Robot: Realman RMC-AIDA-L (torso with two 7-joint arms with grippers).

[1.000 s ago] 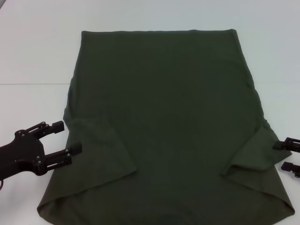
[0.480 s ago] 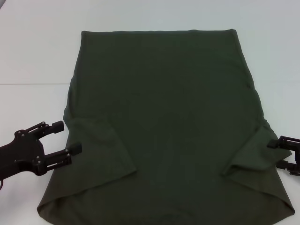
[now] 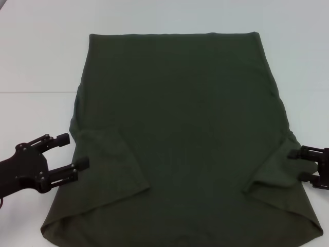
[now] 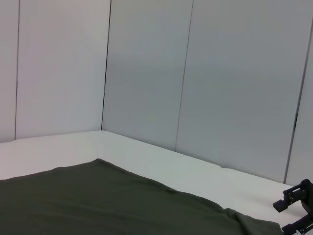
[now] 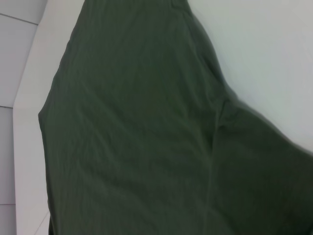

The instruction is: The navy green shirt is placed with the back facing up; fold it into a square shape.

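The navy green shirt (image 3: pixel 180 128) lies flat on the white table (image 3: pixel 36 62), hem at the far side, with both short sleeves folded in over the body. It also shows in the left wrist view (image 4: pixel 107 200) and the right wrist view (image 5: pixel 146 137). My left gripper (image 3: pixel 73 152) is open, at the shirt's left edge beside the folded left sleeve (image 3: pixel 110 162). My right gripper (image 3: pixel 299 165) is open, over the shirt's right edge at the folded right sleeve (image 3: pixel 277 172). The right gripper also shows far off in the left wrist view (image 4: pixel 292 215).
Grey wall panels (image 4: pixel 195 73) stand behind the table. Bare white tabletop lies to the left (image 3: pixel 31 113) and right (image 3: pixel 303 77) of the shirt.
My right gripper has moved left and slightly up, inward onto the shirt's right edge. The left gripper and the shirt have not moved.
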